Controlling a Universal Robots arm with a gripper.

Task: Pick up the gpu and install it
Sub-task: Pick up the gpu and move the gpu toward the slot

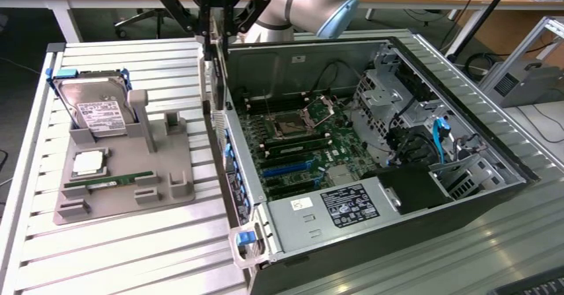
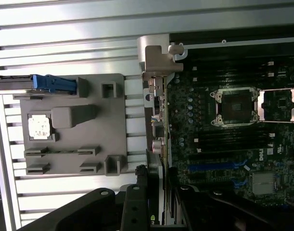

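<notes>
Table [image 1: 132, 255]: slatted metal top carrying all the gear.
Computer case [image 1: 423, 242]: lies on its side with the panel off, so the inside is open from above.
Arm [image 1: 308, 4]: reaches in from the far side, over the case's rear wall.
Fixture [image 1: 123, 169]: grey tray just beside the case, holding the hard drive [image 1: 97, 110] and the RAM stick [image 1: 110, 181].
Motherboard [image 1: 300, 143]: bare of cards; cables and a drive cage crowd the exterior view's right.
Gpu [image 1: 212, 77]: hangs on edge, upright, above the case's rear wall, between fixture and board.
Gripper [image 1: 216, 41]: jaws drawn narrow, pinching the gpu's top edge.
Step in hand: by the look of it, holding the lifted card still above the rear wall.
Blue slot [image 1: 286, 169]: likely target, well apart from the card.
What seating calls for: clearing the wall, then squaring the card's edge along the slot, with the bracket against the wall.
Room: open above the slot; tight at the wall.
</notes>
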